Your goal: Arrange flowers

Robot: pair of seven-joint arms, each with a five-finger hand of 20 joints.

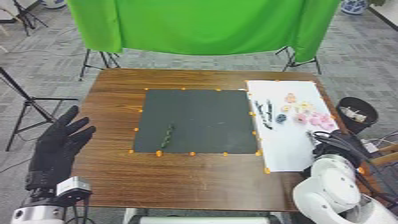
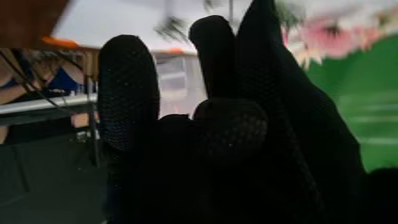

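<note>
Flower Arrangement: Stem Selection Stage

The brown table (image 1: 178, 182) supports the dark mat (image 1: 200, 120), which is likely the arranging area. The white sheet (image 1: 289, 156), on the table's right side, serves as the supply area.

The left hand (image 1: 62, 137) is at the table's left edge, fingers extended and spread, with nothing in it. The right hand (image 1: 332, 141) is by the sheet's right edge; its fingers are closed, and no stem is visible in its grasp.

Pink flowers (image 1: 322, 120), pale blooms (image 1: 305, 106) and dark sprigs (image 1: 265, 115) lie on the sheet. The green stem (image 1: 167, 136) lies on the mat's left half. The smallest item, a dark blue cluster (image 1: 282, 118), is on the sheet between sprigs and pink flowers.

Step in hand: early layout—probably selection of the next piece. Next move: align the right hand over one piece, pinch its stalk lightly—petals may crush—and transfer it to the mat.
</note>
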